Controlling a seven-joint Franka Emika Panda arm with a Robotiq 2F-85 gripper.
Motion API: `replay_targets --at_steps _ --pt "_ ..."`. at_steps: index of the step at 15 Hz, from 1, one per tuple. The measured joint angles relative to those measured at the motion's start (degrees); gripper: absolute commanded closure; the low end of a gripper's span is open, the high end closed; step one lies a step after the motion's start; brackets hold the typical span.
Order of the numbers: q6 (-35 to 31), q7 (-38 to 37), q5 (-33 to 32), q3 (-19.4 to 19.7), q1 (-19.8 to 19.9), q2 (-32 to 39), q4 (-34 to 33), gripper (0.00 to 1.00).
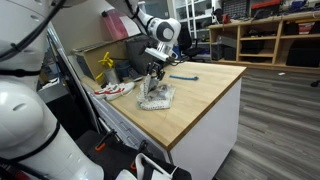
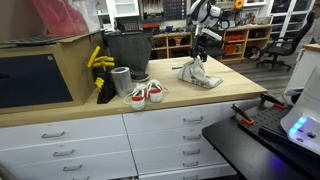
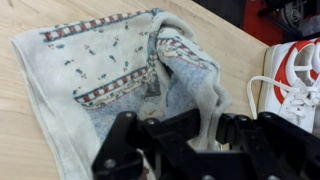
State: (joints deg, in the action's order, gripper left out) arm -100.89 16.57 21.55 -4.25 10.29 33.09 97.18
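Down at the bottom of the wrist view, your gripper (image 3: pixel 205 135) is mostly a dark, blurry block chopped off by the frame edge, so the fingertips themselves are hard to pick out. You can see a bunched ridge of the towel (image 3: pixel 110 70) running right in between them though, so it's clamped on that fold. The towel looks like soft, nubby fabric, pale grey-white, with a woven border band of little red and dark checks and tiny dark motifs scattered across it. In an exterior view it sits as a crumpled heap (image 1: pixel 156 97) on the light wooden countertop (image 1: pixel 205 100), pulled up into a peak under the gripper, roughly mid-counter. The sneakers (image 3: pixel 295 85) are white with red panels and white laces, half cut off at the right edge of the wrist view; in an exterior view they sit near the towel but apart from it (image 2: pixel 146 94). There's also a thin blue thing (image 1: pixel 183 78) lying on the wood past the towel, way too small to identify.
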Motion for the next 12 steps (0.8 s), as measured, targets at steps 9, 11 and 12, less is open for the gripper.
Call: replay_targets --at_steps 9,11,12 --pt "11.60 3.76 -4.60 3.44 1.99 0.27 -4.59 1.00" --pt "11.60 4.55 -5.00 3.43 1.92 0.56 -4.75 1.00" --pt "11.60 4.68 -5.05 3.35 1.83 0.72 -4.86 1.00"
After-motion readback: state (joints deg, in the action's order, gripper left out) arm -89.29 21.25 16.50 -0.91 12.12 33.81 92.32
